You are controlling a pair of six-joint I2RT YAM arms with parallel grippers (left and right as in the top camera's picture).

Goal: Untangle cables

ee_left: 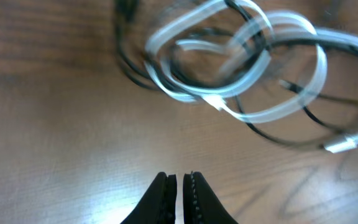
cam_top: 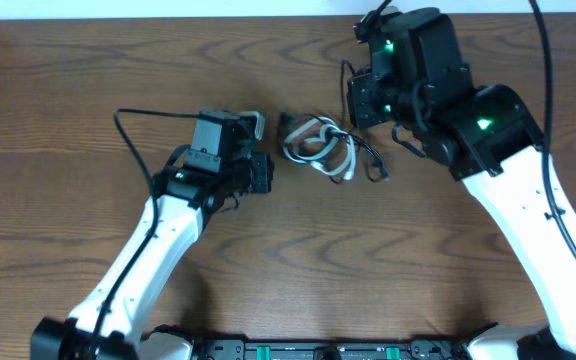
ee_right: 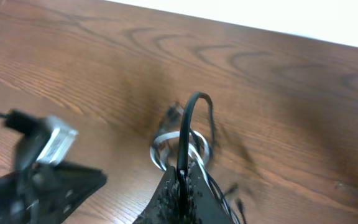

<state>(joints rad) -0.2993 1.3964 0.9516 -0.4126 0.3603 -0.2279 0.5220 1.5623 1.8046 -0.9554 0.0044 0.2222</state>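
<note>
Hanging tangled above worktop (ee_left: 55, 124): white cable (ee_left: 241, 93), black cable (ee_right: 186, 130); right tool (ee_right: 182, 177) pinched on black cable's raised loop; left tool (ee_left: 180, 186) narrow, empty, near tangle.

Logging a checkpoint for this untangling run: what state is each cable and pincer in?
black cable, tangled, one loop pinched
white cable, tangled, hanging, ungripped
left pincer, shut, empty, short of the tangle
right pincer, shut on black cable

A brown wood-grain table (cam_top: 68, 80) spans the view, a white strip (cam_top: 168, 8) bordering its far edge.
</note>
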